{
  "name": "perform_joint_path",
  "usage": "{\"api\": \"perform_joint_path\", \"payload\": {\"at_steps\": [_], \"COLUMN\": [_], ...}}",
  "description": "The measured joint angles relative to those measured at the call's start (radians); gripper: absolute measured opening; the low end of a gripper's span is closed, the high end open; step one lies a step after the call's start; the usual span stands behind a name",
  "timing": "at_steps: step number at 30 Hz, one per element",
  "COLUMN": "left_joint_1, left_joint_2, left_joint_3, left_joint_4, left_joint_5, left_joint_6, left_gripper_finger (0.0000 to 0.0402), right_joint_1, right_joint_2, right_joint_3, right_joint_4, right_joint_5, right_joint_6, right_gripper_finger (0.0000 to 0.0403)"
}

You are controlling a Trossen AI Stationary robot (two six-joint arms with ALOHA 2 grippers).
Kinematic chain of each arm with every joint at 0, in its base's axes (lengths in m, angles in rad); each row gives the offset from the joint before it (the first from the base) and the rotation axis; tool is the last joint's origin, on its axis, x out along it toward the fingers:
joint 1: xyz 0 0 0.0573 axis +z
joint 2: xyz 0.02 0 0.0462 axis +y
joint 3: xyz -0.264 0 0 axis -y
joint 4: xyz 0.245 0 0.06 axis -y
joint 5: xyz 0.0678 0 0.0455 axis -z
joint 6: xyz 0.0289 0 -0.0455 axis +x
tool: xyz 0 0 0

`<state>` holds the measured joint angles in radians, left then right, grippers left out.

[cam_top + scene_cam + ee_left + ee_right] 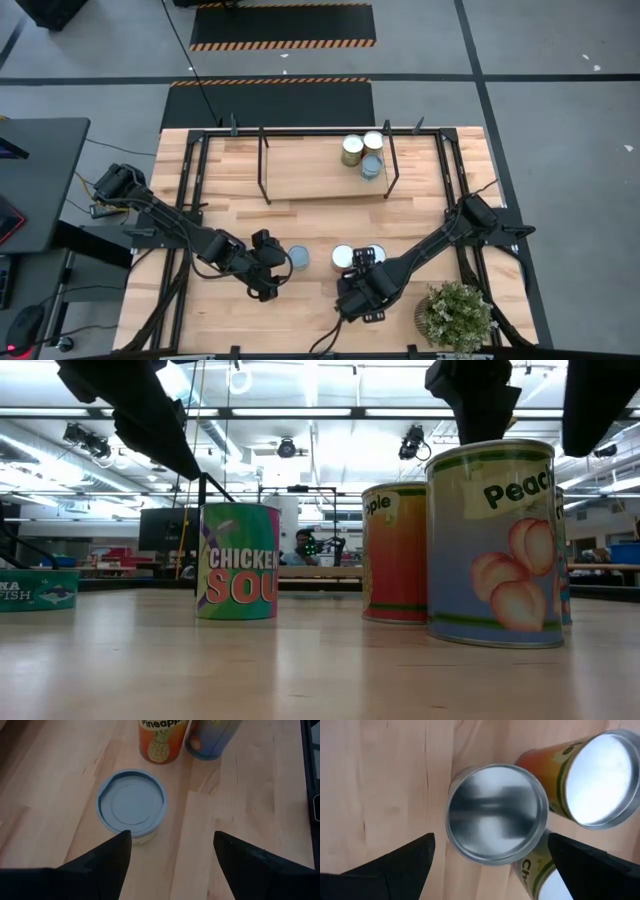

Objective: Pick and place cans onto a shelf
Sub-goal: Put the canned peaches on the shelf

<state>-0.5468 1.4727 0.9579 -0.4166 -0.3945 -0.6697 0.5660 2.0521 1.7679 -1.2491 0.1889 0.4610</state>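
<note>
Wooden desk [230, 170]: three cans [362, 155] already stand on the shelf [310, 170]. Your right claw [490, 857] hovers wide open, empty, above the silver-topped can [494, 813]; descending, a finger may clip its touching neighbours. Your left claw [172, 857], also open, hovers just left of the blue-topped can [132, 803].

We see a bushy potted plant [457, 315] at our table's near right corner, a dark desk [40, 180] off its left side, striped floor mats [282, 27] beyond
</note>
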Motion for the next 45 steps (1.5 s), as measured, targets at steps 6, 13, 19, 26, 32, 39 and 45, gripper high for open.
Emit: {"api": "perform_joint_path", "payload": {"at_steps": [6, 13, 19, 26, 32, 39, 45], "left_joint_1": [0.0, 0.0, 0.0, 0.0, 0.0, 0.0, 0.0], "left_joint_2": [0.0, 0.0, 0.0, 0.0, 0.0, 0.0, 0.0], "left_joint_3": [0.0, 0.0, 0.0, 0.0, 0.0, 0.0, 0.0], "left_joint_4": [0.001, 0.002, 0.004, 0.003, 0.003, 0.005, 0.008], "left_joint_5": [0.0, 0.0, 0.0, 0.0, 0.0, 0.0, 0.0], "left_joint_6": [0.0, 0.0, 0.0, 0.0, -0.001, -0.001, -0.001], "left_gripper_finger": [0.0288, 0.0288, 0.0288, 0.0288, 0.0288, 0.0288, 0.0288], "right_joint_1": [0.0, 0.0, -0.014, -0.027, -0.027, -0.018, -0.053], "right_joint_2": [0.024, 0.048, 0.06, 0.058, 0.058, 0.04, -0.018], "right_joint_3": [-0.006, -0.007, -0.007, -0.007, 0.07, 0.283, 0.372], "right_joint_4": [0.037, 0.064, 0.081, 0.094, 0.032, -0.16, -0.233], "right_joint_5": [-0.006, 0.003, -0.001, -0.004, -0.027, 0.085, 0.205], "right_joint_6": [0.0, -0.016, -0.026, -0.031, -0.076, -0.148, -0.245], "right_gripper_finger": [0.0396, 0.0396, 0.0384, 0.0329, 0.0327, 0.033, 0.033]}}
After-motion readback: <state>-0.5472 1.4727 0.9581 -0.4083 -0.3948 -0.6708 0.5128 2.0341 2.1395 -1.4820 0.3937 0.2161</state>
